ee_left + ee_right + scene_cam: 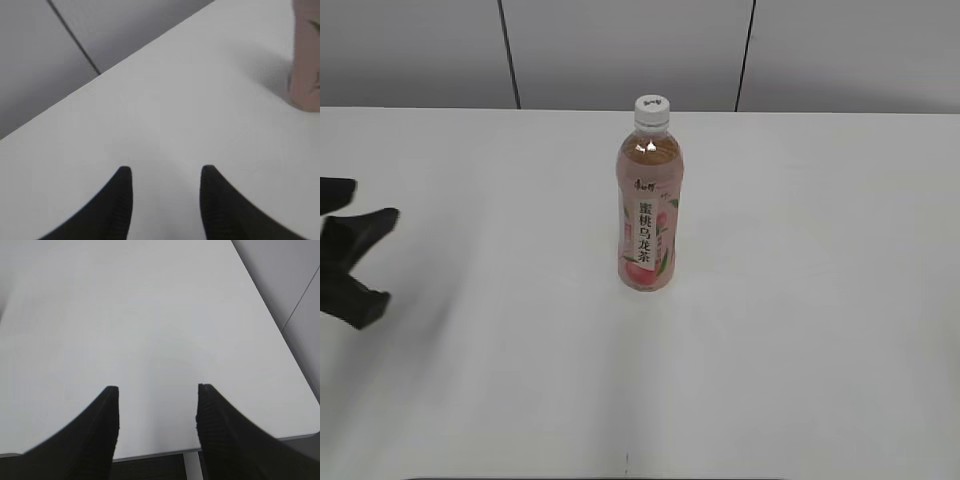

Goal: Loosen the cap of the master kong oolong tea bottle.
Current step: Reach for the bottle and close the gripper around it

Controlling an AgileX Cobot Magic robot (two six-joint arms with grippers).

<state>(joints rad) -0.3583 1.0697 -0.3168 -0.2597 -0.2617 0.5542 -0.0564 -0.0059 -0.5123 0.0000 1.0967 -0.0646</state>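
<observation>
The bottle (648, 205) stands upright near the middle of the white table (820, 300), somewhat toward the far edge, with its white strip of black characters facing the exterior camera. The cap (652, 110) sits on the neck of the bottle, white with a small dark mark on top; nothing touches it. Amber-pink liquid fills the bottle up to the shoulder. The left gripper (365, 262) is at the left edge of the exterior view, well apart from the bottle, with its dark fingers spread and nothing between them. In the left wrist view the same gripper (165, 175) shows two dark fingertips (122, 200) set apart over bare table surface, and the lower part of the bottle (305, 75) appears blurred at the right edge of that view. The right gripper (157, 390) does not appear in the exterior view; the right wrist view shows its two fingers (107, 425) parted and empty, positioned over the table near its edge. A grey panelled wall (620, 50) stands behind the table.
</observation>
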